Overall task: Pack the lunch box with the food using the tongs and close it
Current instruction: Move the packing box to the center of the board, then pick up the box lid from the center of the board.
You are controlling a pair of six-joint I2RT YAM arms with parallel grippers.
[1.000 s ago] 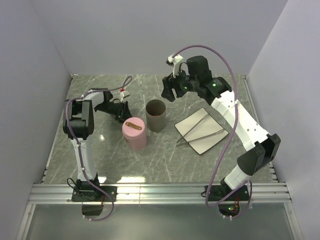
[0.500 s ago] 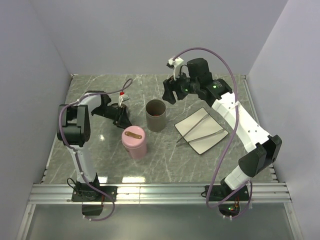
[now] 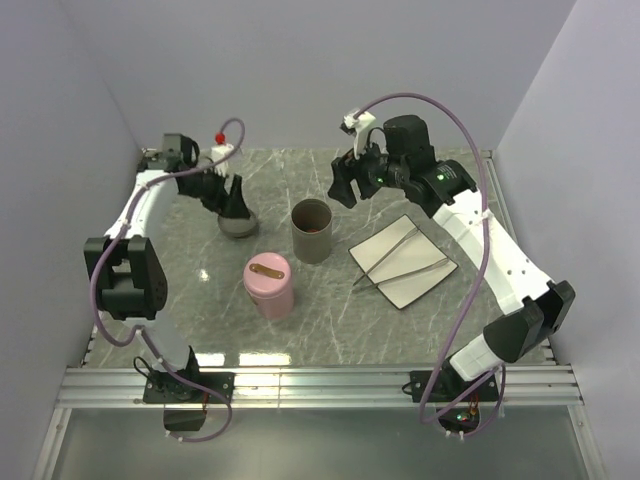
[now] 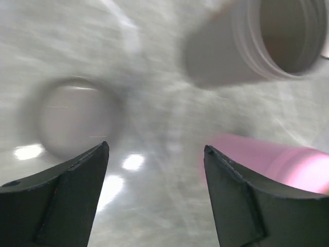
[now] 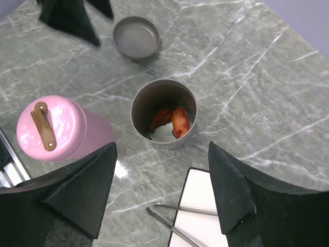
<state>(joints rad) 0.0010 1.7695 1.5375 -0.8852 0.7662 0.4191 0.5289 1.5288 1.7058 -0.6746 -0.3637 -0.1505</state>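
An open grey cylinder (image 3: 312, 230) (image 5: 191, 98) (image 4: 221, 56) of the lunch box stands mid-table with two reddish-brown food lumps (image 5: 172, 121) at its bottom. A small grey lid-like cup (image 3: 238, 226) (image 5: 136, 37) (image 4: 74, 121) lies to its back left. The silver tongs (image 3: 402, 256) (image 5: 175, 218) rest across the white plate (image 3: 418, 285) (image 5: 198, 206). My left gripper (image 3: 235, 200) (image 4: 156, 147) hangs open just above the grey cup, holding nothing. Behind and above the cylinder, my right gripper (image 3: 345, 185) (image 5: 162, 146) is open and empty.
A pink canister (image 3: 270, 285) (image 5: 51, 128) (image 4: 277, 159) with a brown strap on its top stands in front of the grey cylinder, to its left. Walls close the table at the back and both sides; a metal rail (image 3: 320, 380) runs along the near edge.
The left gripper opened wider, left the grey cup on the table and drew back left as its arm swung outward. The pink canister shifted slightly nearer. The right arm barely moved.
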